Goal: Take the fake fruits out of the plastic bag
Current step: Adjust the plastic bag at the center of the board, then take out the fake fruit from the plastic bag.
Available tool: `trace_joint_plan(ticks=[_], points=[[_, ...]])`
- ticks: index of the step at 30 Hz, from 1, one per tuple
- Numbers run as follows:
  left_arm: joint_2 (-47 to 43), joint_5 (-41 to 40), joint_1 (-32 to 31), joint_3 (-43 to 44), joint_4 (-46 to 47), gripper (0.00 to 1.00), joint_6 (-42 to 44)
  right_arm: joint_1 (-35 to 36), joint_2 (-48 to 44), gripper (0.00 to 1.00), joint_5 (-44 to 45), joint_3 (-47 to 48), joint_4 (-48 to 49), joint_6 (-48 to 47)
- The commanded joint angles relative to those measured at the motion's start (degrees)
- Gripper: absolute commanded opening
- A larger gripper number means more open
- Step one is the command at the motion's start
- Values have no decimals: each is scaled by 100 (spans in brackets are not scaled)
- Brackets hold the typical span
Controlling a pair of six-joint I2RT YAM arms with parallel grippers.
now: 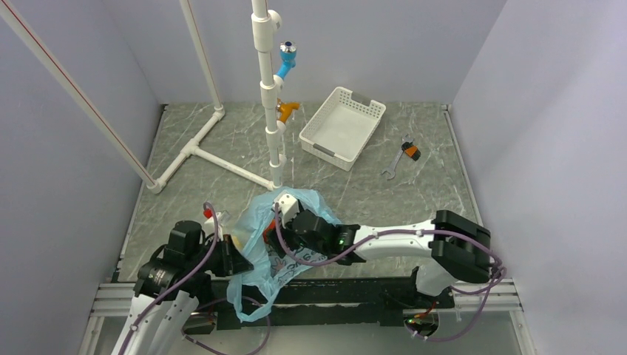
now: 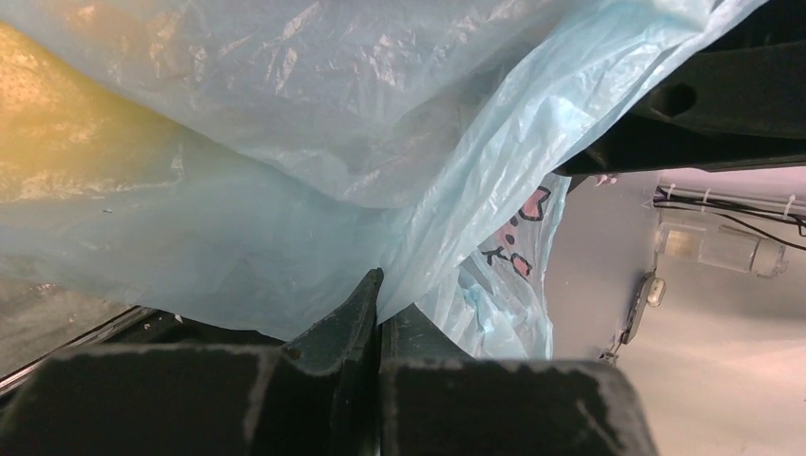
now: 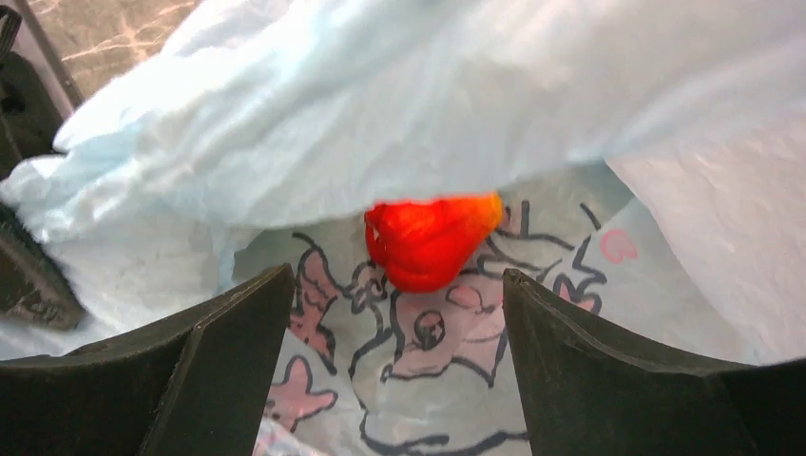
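Note:
The light-blue plastic bag (image 1: 257, 235) lies crumpled near the table's front edge, between my two arms. My left gripper (image 1: 238, 259) (image 2: 385, 290) is shut, with a fold of the bag's film pinched between its fingertips. A yellow-orange glow (image 2: 57, 114) shows through the film at the upper left of the left wrist view. My right gripper (image 1: 285, 216) (image 3: 397, 275) reaches into the bag's mouth, jaws wide open and holding nothing. A red-orange fake fruit (image 3: 428, 239) lies on the printed film just beyond its fingertips, half under a fold of the bag. The grapes are hidden.
A white perforated basket (image 1: 341, 124) stands at the back, right of centre. An orange-handled wrench (image 1: 409, 151) lies to its right. A white pipe frame (image 1: 268, 96) with blue and orange fittings rises just behind the bag. Grey walls close in both sides.

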Motion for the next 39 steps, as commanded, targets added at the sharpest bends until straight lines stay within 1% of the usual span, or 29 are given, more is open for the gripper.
trace_joint_plan(ticks=[1, 4, 6, 10, 16, 21, 26, 28, 31, 35, 37, 39], points=[[-122, -48, -17, 12, 187, 6, -69, -38, 378, 84, 213, 368, 473, -388], [-225, -104, -15, 11, 195, 6, -113, -128, 592, 87, 7, 352, 797, -386], [-311, -263, -17, 25, 187, 5, -219, -155, 774, 87, -45, 481, 814, -352], [-455, -445, -16, 40, 147, 3, -374, -160, 1123, 80, -134, 718, 792, -363], [-665, -543, -16, 6, 131, 2, -511, -160, 1369, 73, -352, 772, 792, -254], [-569, -489, -16, 20, 135, 3, -432, -178, 1488, 69, -327, 766, 756, -262], [-469, -488, -17, 30, 159, 3, -404, -176, 1593, 60, -310, 839, 630, -286], [-456, -482, -17, 34, 163, 3, -386, -173, 1618, 52, -334, 820, 675, -263], [-494, -537, -17, 40, 162, 3, -423, -178, 1619, 44, -337, 905, 502, -258], [-582, -566, -17, 28, 160, 2, -481, -172, 1402, 35, -273, 839, 540, -292], [-594, -552, -17, 29, 155, 2, -474, -176, 1265, 28, -230, 879, 410, -312], [-557, -553, -17, 29, 148, 2, -465, -176, 1072, 24, -231, 875, 325, -306]])
